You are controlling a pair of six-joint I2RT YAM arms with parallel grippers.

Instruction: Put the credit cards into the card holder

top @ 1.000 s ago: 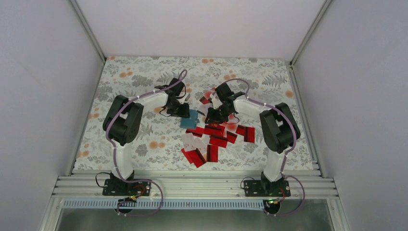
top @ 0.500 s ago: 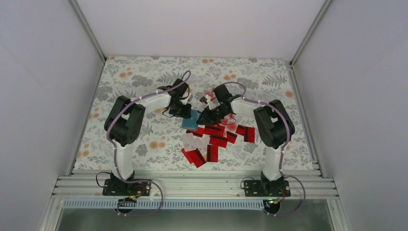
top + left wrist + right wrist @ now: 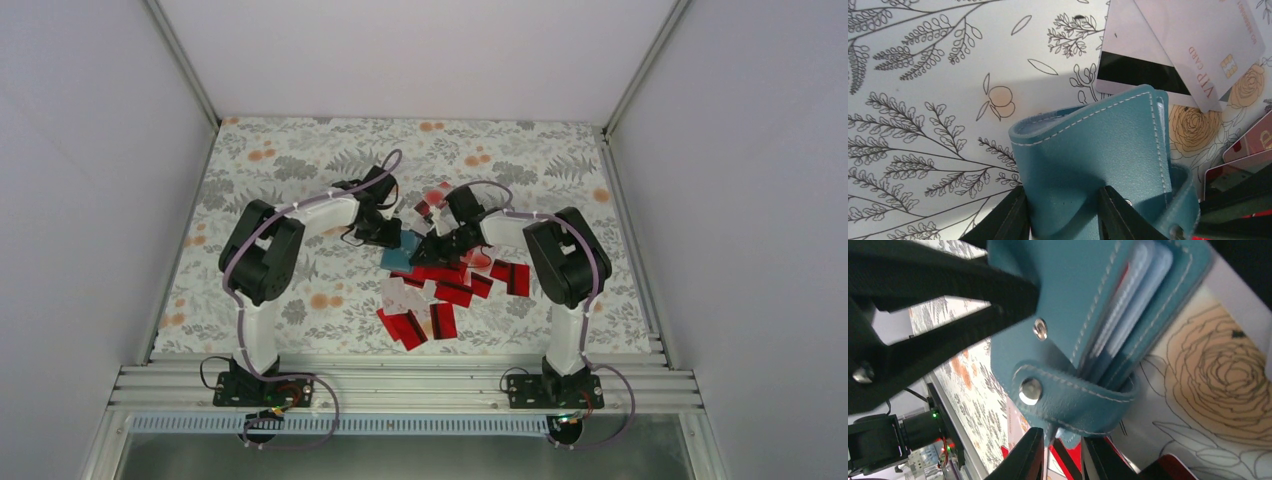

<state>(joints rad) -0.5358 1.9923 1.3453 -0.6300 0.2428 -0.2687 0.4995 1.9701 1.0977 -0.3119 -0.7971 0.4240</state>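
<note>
Now, nearest the arm bases (image 3: 262, 385) at the bottom of the overhead view, you have the credit cards (image 3: 441, 292) scattered on the flowered bench (image 3: 290, 165). They lie just below the centre of the frame, red with black stripes, a few showing a pale face.

Just above that scatter is the card holder (image 3: 399, 252), the teal pouch, between the ends of your two arms. Your left fingers (image 3: 1062, 200) are clamped on it. In the left wrist view it rises from the bottom edge between both fingers and touches each, with its stitched edge pointing toward the upper middle.

In the right wrist view the holder fills the upper centre, and its strap (image 3: 1073, 390) wraps round the lower end. Your right fingers (image 3: 1062, 440) stand close together at the bottom centre. The strap's lower edge dips between their tips, but you cannot tell whether they pinch it.

Farther out, in the upper right of the left wrist view, a pale card (image 3: 1198, 40) marked VIP CARD overlaps a striped card (image 3: 1135, 70). Both lie flat on the bench just beyond the holder.
</note>
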